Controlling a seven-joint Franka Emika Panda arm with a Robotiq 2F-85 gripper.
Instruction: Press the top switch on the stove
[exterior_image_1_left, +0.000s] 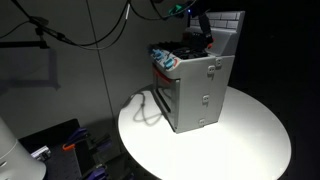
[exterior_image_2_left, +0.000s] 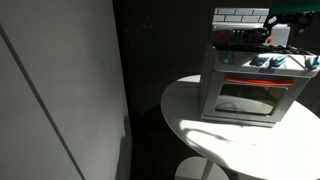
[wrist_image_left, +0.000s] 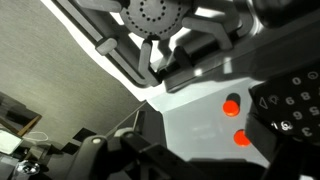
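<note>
Wrist view: stove (wrist_image_left: 200, 120) close below, two red buttons (wrist_image_left: 232, 104) on its panel | in both exterior views: stove on round white desk (exterior_image_1_left: 250, 140), jaws over cooktop | jaws: released or clenched, cannot tell

Stove (exterior_image_1_left: 200, 90) grey, cooktop (exterior_image_2_left: 236, 42) black, back panel (exterior_image_2_left: 240, 15) white w/ brick pattern. My wrist cam shows 2 red buttons (wrist_image_left: 232, 105) on pale grey ctrl panel (wrist_image_left: 195, 125). Table (exterior_image_1_left: 250, 140) white.

worktop (exterior_image_1_left: 250, 135): round, white, sunlit patch | left: pale grey wall panel (exterior_image_2_left: 60, 90) | far: black backdrop (exterior_image_2_left: 160, 40) | overhead: dark cables (exterior_image_1_left: 78, 43) hanging
</note>
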